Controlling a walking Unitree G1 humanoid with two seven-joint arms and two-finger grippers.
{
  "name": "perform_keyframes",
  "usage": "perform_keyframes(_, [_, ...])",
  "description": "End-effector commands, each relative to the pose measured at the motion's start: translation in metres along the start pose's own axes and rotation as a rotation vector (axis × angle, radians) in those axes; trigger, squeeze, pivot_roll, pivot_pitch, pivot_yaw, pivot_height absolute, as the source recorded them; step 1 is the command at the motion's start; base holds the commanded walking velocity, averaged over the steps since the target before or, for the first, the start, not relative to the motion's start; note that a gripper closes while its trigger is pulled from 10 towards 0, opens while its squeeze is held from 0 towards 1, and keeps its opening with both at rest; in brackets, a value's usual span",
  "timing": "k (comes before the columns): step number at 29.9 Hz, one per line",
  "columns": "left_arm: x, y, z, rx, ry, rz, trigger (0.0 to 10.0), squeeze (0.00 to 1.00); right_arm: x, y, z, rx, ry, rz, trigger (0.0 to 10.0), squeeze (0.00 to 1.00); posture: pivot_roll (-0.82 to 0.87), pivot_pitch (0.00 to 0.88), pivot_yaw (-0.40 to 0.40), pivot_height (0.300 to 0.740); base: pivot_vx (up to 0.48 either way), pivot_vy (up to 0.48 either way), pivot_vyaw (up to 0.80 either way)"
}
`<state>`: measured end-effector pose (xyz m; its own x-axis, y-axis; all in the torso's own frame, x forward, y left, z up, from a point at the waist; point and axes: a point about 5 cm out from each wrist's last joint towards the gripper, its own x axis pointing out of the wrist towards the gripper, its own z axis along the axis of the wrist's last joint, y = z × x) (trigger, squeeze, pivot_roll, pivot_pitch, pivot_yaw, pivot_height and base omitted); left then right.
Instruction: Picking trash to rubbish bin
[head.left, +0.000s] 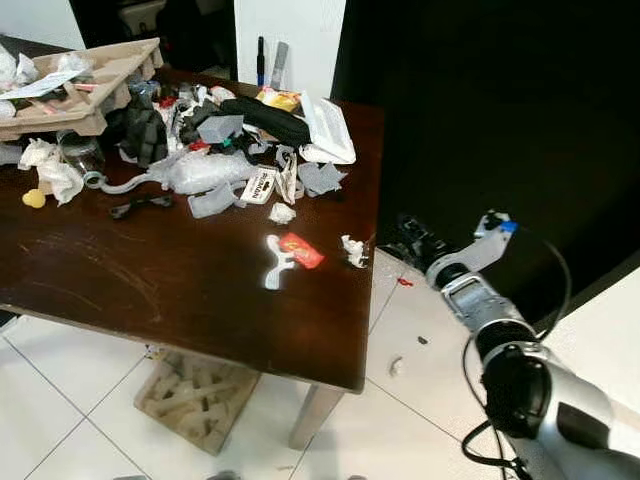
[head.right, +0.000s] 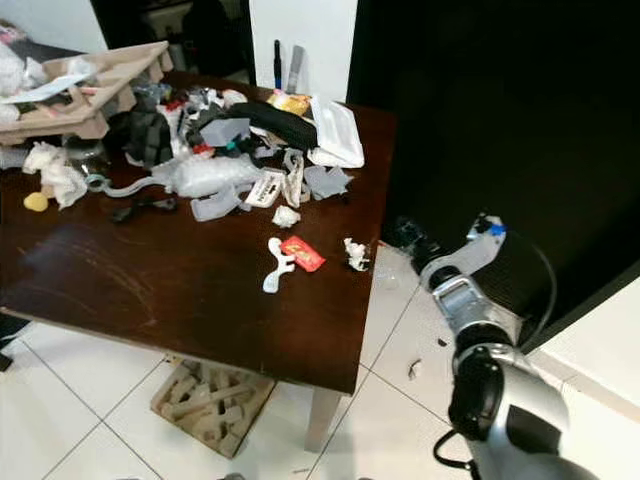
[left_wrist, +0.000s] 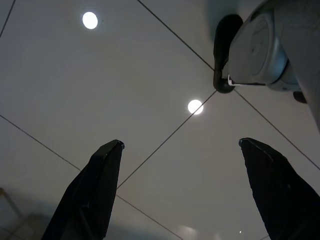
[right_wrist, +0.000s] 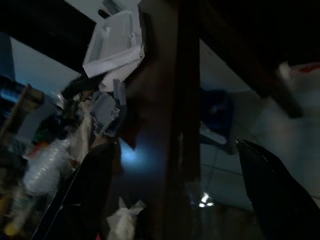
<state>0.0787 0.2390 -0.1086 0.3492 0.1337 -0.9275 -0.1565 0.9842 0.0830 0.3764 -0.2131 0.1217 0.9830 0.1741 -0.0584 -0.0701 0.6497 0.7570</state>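
Observation:
A dark wooden table (head.left: 150, 280) carries a heap of trash along its far side. Nearer the front lie a red wrapper (head.left: 300, 250), a white plastic piece (head.left: 275, 262) and a small crumpled white scrap (head.left: 354, 250) by the right edge. My right gripper (head.left: 412, 236) is held low, just off the table's right edge, open with nothing between its fingers. In the right wrist view the open gripper (right_wrist: 172, 147) faces the table edge (right_wrist: 175, 100) and a white foam container (right_wrist: 115, 42). My left gripper (left_wrist: 180, 143) hangs open over floor tiles.
A cardboard tray (head.left: 90, 85) of litter sits at the table's far left, a yellow piece (head.left: 34, 199) below it. A cardboard insert (head.left: 195, 395) lies under the table. Small scraps (head.left: 397, 367) dot the white tiles. A dark wall stands to the right.

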Motion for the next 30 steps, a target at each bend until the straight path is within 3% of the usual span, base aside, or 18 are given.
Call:
perform_keyframes(1, [0.0,-0.006,-0.006,0.017,0.02,-0.018,10.0,0.0,-0.003,-0.004,-0.006,-0.059,0.065,-0.003,10.0,0.0,0.2,0.148,-0.066,0.74,0.0,0.0,0.0])
perform_keyframes(8, [0.0,-0.007,-0.003,0.023,0.015,-0.022,10.0,0.0,-0.005,-0.006,-0.012,-0.14,0.18,0.013,10.0,0.0,0.2,0.145,-0.067,0.74,0.0,0.0,0.0])
perform_keyframes(22, [0.001,-0.008,-0.004,0.024,0.018,-0.024,10.0,0.0,-0.008,-0.007,-0.022,-0.162,0.314,0.025,10.0,0.0,0.19,0.138,-0.071,0.74,0.0,0.0,0.0])
perform_keyframes(23, [0.001,-0.009,-0.003,0.023,0.017,-0.024,10.0,0.0,-0.008,-0.006,-0.023,-0.157,0.321,0.032,0.6,0.0,0.19,0.137,-0.071,0.74,0.0,0.0,0.0])
perform_keyframes(25, [0.001,-0.009,-0.003,0.023,0.017,-0.025,10.0,0.0,-0.008,-0.005,-0.024,-0.154,0.326,0.036,0.6,0.0,0.19,0.137,-0.071,0.74,0.0,0.0,0.0])
perform_keyframes(26, [0.001,-0.009,-0.002,0.022,0.015,-0.025,10.0,0.0,-0.007,-0.003,-0.025,-0.148,0.335,0.055,0.0,0.0,0.19,0.132,-0.073,0.74,0.0,0.0,0.0])
perform_keyframes(30, [0.001,-0.009,-0.001,0.021,0.012,-0.025,10.0,0.0,-0.006,0.0,-0.026,-0.138,0.336,0.068,0.0,0.0,0.19,0.129,-0.073,0.74,0.0,0.0,0.0])
